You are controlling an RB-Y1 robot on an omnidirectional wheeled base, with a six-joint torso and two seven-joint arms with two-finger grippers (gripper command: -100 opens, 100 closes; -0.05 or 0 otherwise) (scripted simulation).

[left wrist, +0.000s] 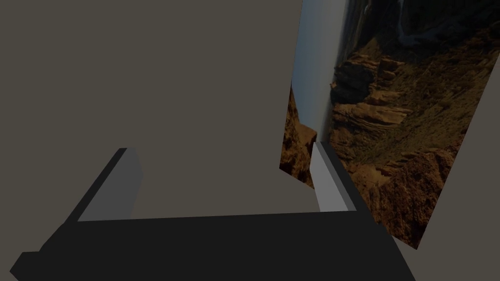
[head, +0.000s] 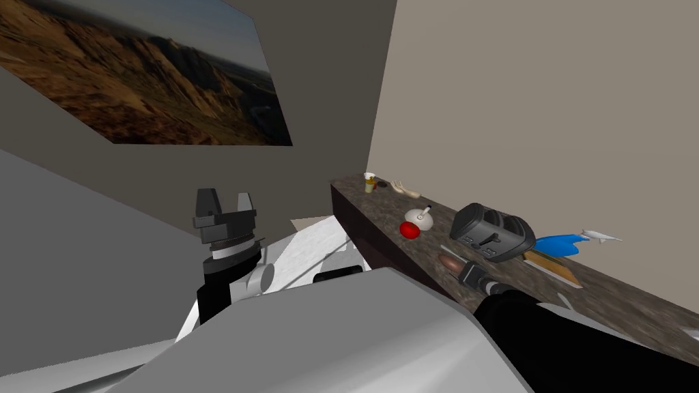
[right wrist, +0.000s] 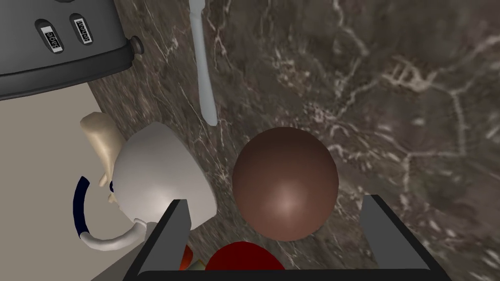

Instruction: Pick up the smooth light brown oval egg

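Note:
A smooth brown oval egg (right wrist: 285, 183) lies on the dark marbled counter (right wrist: 415, 97). In the right wrist view my right gripper (right wrist: 274, 201) is open, and the egg sits just ahead of the fingertips (right wrist: 373, 214) with a gap on each side. The head view shows the same egg (head: 448, 262) near the counter's front edge, with the right gripper (head: 461, 269) right behind it. My left gripper (head: 225, 199) is raised beside the grey wall, away from the counter. It shows open and empty in its own view (left wrist: 224, 166).
A dark toaster (head: 493, 232) stands just beyond the egg. A red ball (head: 409, 230) and a white round pot (head: 419, 217) lie to its left. A white utensil (right wrist: 202, 63) lies by the toaster. A blue object (head: 561, 244) and a wooden board (head: 553, 267) are further right.

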